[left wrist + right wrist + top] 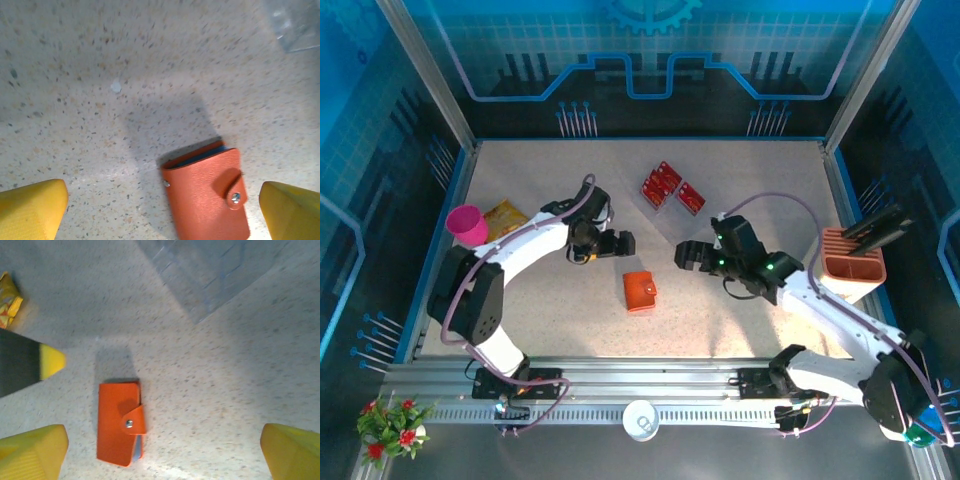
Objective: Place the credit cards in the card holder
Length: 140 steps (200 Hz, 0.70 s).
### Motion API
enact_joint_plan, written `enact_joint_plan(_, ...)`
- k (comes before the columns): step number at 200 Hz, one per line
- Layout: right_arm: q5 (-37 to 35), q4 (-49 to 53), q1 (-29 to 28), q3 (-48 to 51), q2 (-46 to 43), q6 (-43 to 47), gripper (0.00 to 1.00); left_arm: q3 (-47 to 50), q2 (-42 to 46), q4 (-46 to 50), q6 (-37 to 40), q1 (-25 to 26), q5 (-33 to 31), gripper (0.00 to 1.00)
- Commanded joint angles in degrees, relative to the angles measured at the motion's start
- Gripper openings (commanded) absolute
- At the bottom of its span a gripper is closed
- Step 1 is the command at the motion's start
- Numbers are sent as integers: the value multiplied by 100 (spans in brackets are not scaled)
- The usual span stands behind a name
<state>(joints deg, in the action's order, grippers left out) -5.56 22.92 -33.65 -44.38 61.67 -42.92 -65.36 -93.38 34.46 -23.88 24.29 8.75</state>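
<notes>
The card holder (640, 290), a small orange wallet with its snap flap closed, lies flat at the table's middle. The left wrist view has it (207, 192) low and right of centre; in the right wrist view it (120, 422) is lower left. At least three red credit cards (661, 183) (690, 198) rest farther back, apparently in clear plastic. My left gripper (620, 243) hovers open just behind and left of the holder, its yellow fingertips (30, 207) wide apart. My right gripper (685, 257) hangs open behind and right of the holder, nothing between its fingers (290, 450).
A pink cup (468, 224) and a yellow snack bag (505, 218) sit at the left edge. An orange slotted rack (852, 262) stands at the right edge. Clear plastic (215, 275) lies behind the holder. A white cup (641, 420) sits on the front rail.
</notes>
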Motion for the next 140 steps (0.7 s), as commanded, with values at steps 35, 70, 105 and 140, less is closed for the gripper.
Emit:
enact_joint_plan(35, -1836, 643, 355, 180, -803, 238, 100, 435, 1105, -1015, 133, -230, -659, 99)
enact_joint_plan(70, -1915, 169, 942, 336, -485, 738, 100, 543, 1644, -1137, 393, -410, -1292, 99)
enact_joint_plan(105, -2248, -51, 1546, 108, 417, 1589, 100, 1593, 2328, -2706, 1183, -443, -2553, 99)
enact_joint_plan(140, -2239, -797, 2118, 276, 649, 2308, 100, 2221, 2681, -3440, 1647, -850, -3391, 99)
